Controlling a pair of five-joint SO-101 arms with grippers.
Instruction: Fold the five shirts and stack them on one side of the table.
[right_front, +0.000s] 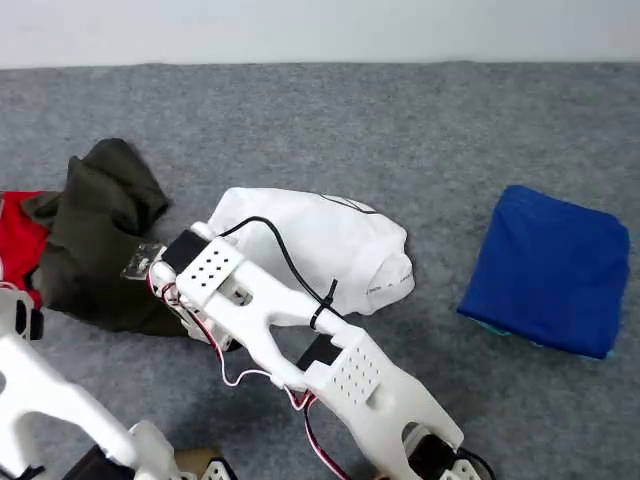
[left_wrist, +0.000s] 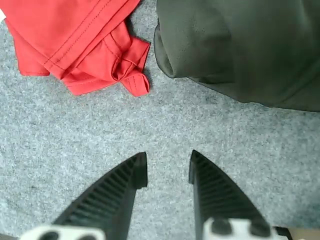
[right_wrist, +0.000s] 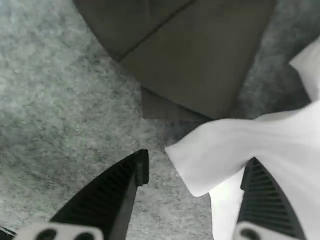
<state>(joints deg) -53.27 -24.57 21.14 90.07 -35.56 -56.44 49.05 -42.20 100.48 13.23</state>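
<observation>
A crumpled white shirt (right_front: 320, 245) lies mid-table, touching a dark olive shirt (right_front: 95, 240) on its left. A red shirt (right_front: 18, 235) sticks out from under the olive one at the left edge. A folded blue shirt (right_front: 550, 265) sits at the right, with a teal edge (right_front: 500, 333) showing beneath it. My right gripper (right_wrist: 197, 162) is open, low over the carpet where white and olive meet, and a corner of the white shirt (right_wrist: 215, 160) lies between its fingers. My left gripper (left_wrist: 167, 160) is open over bare carpet, close to the red shirt (left_wrist: 80, 40) and the olive shirt (left_wrist: 240, 45).
The table is covered in grey carpet (right_front: 400, 120), with a white wall along the far edge. The right arm (right_front: 330, 350) crosses the front middle diagonally. The left arm (right_front: 50, 390) fills the front left corner.
</observation>
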